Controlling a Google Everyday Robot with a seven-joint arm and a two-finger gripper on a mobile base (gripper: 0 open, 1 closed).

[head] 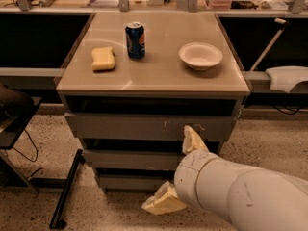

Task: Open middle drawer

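A speckled floor and a tan-topped grey drawer cabinet (154,83), with a white robot arm reaching in low at its front.

The gripper (178,171) hangs at the cabinet's right front, its two cream fingers (192,139) spread wide and holding nothing. The upper one is at the dark gap under the scratched grey top drawer front (144,127). The plain, handleless grey middle drawer (130,159) sits just below that gap and looks shut. With no handle, the upper finger could catch the top front's lower edge and drag out the wrong drawer, or slip off the middle drawer's thin lip. A pull this far right may also skew the drawer so it jams, and a jolt could tip the blue soda can (135,40) beside the yellow sponge (103,58) and white bowl (200,56).
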